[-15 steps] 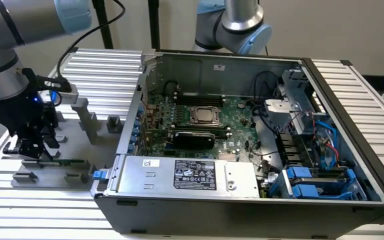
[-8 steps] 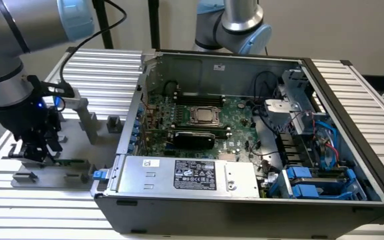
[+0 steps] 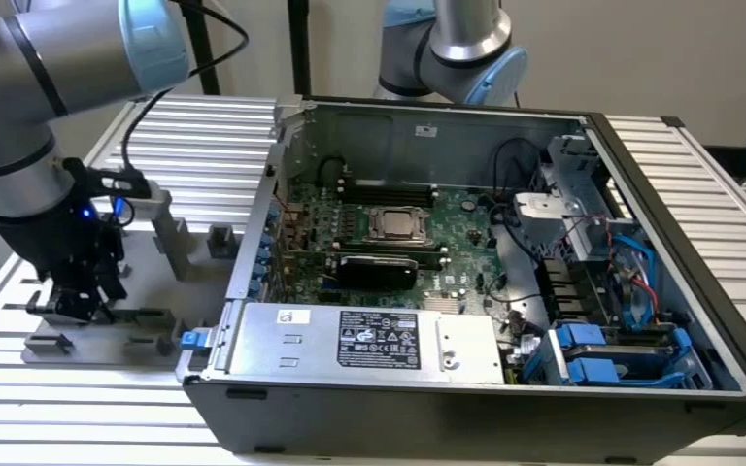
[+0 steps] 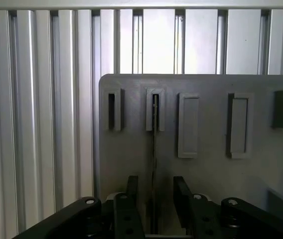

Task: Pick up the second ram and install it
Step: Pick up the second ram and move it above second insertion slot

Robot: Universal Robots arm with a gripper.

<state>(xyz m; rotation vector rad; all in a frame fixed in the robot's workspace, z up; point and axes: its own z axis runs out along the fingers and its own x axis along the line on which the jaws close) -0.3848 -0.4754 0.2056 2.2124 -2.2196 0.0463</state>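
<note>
The second ram [image 4: 154,144] stands on its edge in the grey holder plate [image 4: 131,149], seen as a thin dark line. One end sits in a small holder block [image 4: 155,107], and the stick runs back between my fingers. My gripper [image 4: 154,201] is open, one finger [image 4: 132,191] on each side of the ram with a gap to it. In the exterior view my gripper [image 3: 78,296] hangs low over the holder plate [image 3: 101,345] at the exterior view's left, beside the open computer case [image 3: 477,388].
Inside the case lie the motherboard with its CPU socket [image 3: 399,225], black memory slots [image 3: 387,186] behind it, and a power supply [image 3: 360,340] in front. More holder blocks [image 4: 238,124] sit on the plate. A second arm [image 3: 457,49] stands behind the case. The slatted aluminium table [image 3: 205,136] surrounds everything.
</note>
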